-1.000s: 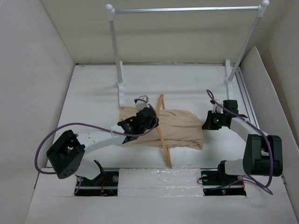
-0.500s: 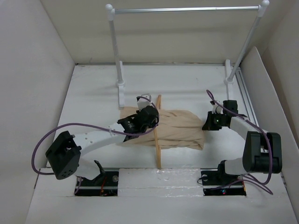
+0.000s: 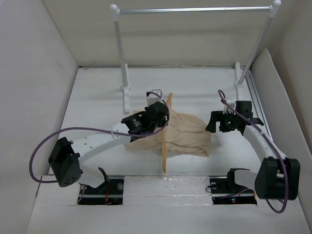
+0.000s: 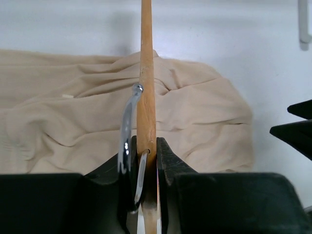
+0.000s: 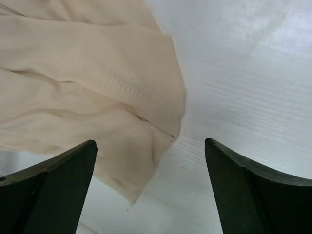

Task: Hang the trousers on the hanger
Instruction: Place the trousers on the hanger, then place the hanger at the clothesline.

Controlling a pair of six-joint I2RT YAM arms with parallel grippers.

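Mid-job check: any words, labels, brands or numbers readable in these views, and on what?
None can be read in any view. The trousers, the hanger, the rack and the right gripper show no lettering or numbers.

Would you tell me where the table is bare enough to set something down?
Bare table lies between the rack posts behind the trousers, and along the left wall. The middle is crowded: the left gripper holds the hanger over the trousers, and the open right gripper sits at their right edge.
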